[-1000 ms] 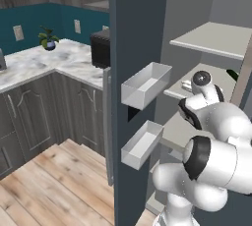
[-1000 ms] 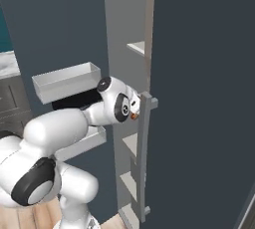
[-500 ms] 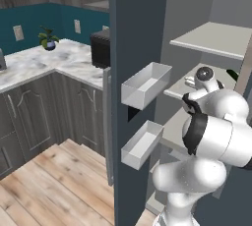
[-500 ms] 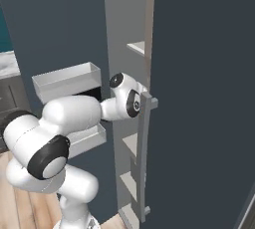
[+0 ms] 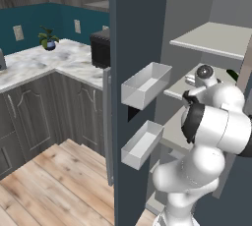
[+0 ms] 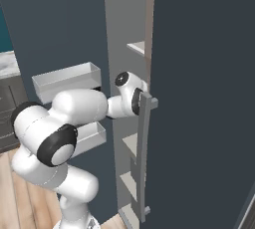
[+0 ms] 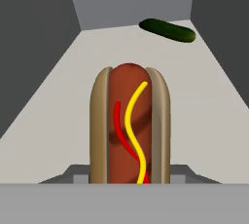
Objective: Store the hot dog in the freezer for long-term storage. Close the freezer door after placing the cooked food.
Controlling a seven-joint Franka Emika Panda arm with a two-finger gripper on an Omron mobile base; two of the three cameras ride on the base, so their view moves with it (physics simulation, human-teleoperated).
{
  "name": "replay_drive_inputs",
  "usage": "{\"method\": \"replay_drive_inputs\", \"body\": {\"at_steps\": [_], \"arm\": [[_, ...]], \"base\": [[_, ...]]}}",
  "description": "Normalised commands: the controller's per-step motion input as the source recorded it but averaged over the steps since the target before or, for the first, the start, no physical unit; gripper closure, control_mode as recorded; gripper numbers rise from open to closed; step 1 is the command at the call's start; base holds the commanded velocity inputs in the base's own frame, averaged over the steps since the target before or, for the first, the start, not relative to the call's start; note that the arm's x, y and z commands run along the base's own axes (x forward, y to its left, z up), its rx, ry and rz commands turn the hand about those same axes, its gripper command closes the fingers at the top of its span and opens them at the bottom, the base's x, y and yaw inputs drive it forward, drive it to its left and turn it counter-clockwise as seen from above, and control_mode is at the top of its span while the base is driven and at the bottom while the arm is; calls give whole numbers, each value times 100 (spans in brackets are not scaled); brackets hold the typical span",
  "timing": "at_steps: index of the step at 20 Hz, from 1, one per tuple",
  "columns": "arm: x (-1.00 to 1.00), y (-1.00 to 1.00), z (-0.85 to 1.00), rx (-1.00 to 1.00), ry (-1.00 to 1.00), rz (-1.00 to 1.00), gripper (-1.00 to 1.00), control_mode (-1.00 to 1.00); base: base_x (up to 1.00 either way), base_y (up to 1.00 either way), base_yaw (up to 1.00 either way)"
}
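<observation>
A: Big stuff first. The freezer (image 5: 197,4) stands open, and the freezer door (image 5: 138,33) is swung wide with two white bins (image 5: 145,85) on its inner face.

B: Arm?

A: It reaches in between the door and the other door's silver handle (image 6: 142,158), wrist over a pale shelf (image 7: 204,121).

B: And the hot dog?

A: In the hand view the hot dog (image 7: 129,125) sits dead centre, running lengthwise away from the camera, over the shelf's near edge and about midway between its left and right edges. A green pickle (image 7: 168,30) lies near the shelf's back right corner, well apart from it.

B: Claw state?

A: Can't tell. The fingertips are hidden and the gripper (image 5: 193,80) is too small in the left base view. Whether the bun is already resting on the shelf or is held just above it is also unclear.

B: So how to do this step well?

A: My read: placing step, door-closing not yet done. Push it in past the near edge so it won't roll off. Set it down low and let go only once the bun is flat. Stay off the pickle. Then pull straight back out, clear of the shelf above and the bins, before swinging the door.
</observation>
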Motion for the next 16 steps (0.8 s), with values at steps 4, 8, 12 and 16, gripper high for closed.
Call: {"method": "replay_drive_inputs", "body": {"at_steps": [4,8,12,16], "arm": [[29,-20,-4,0,0,2,100,-100],[19,-8,0,0,0,3,100,-100],[19,0,-1,0,0,1,-100,-100],[4,-6,0,0,0,1,-100,-100]], "base": [[0,0,0],[0,0,0],[0,0,0],[0,0,0]]}}
